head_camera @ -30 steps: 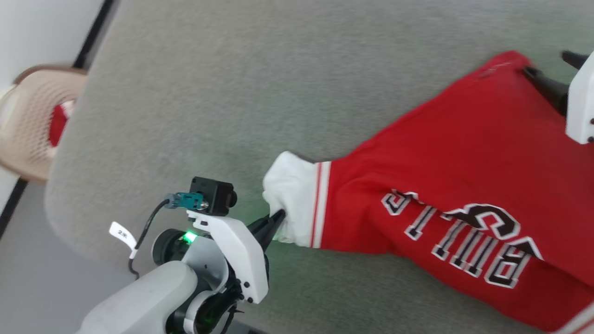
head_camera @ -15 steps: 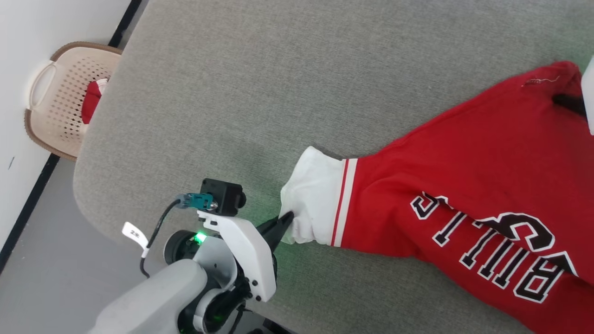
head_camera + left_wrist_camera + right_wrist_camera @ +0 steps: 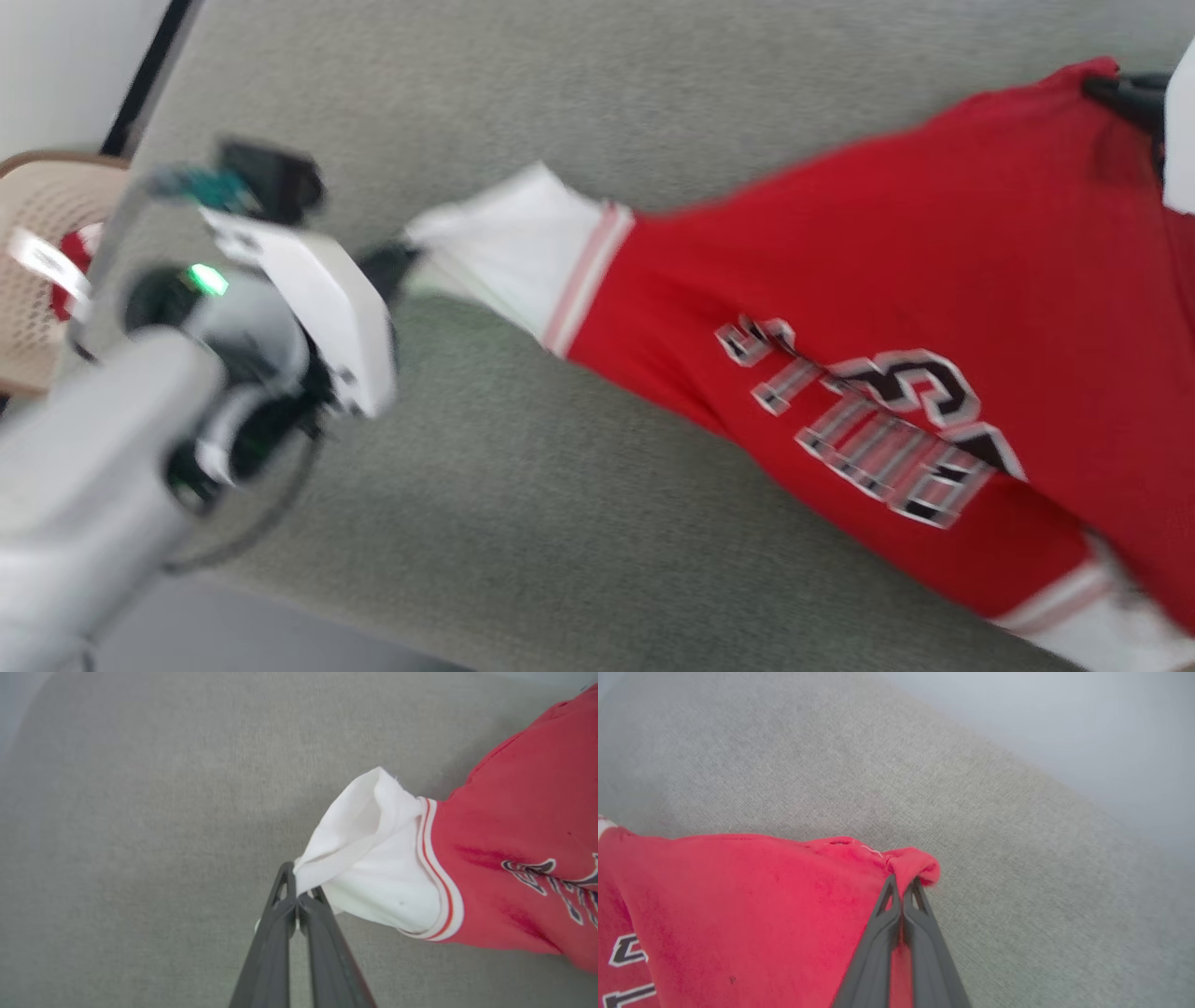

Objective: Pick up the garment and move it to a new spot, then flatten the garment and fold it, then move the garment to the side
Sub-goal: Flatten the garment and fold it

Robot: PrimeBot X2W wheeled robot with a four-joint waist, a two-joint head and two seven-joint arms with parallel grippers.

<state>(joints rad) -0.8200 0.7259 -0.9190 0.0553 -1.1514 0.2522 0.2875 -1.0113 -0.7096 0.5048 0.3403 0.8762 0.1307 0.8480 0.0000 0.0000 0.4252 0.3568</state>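
One basket [image 3: 23, 322] sits off the grey surface [image 3: 560, 93]; the red shirt [image 3: 887, 261] is stretched, left gripper [image 3: 301, 884] pinching its white sleeve, right gripper [image 3: 904, 883] its red corner.

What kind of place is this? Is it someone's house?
Probably an indoor laundry-folding spot, maybe in a home: a red jersey lies on a grey cushioned surface, and a beige laundry basket stands by a white wall.

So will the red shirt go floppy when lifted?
Probably floppy: the shirt bunches where the left gripper pinches its white sleeve. It would likely sag between both grips. Seems light too: the right gripper holds just a small fold.
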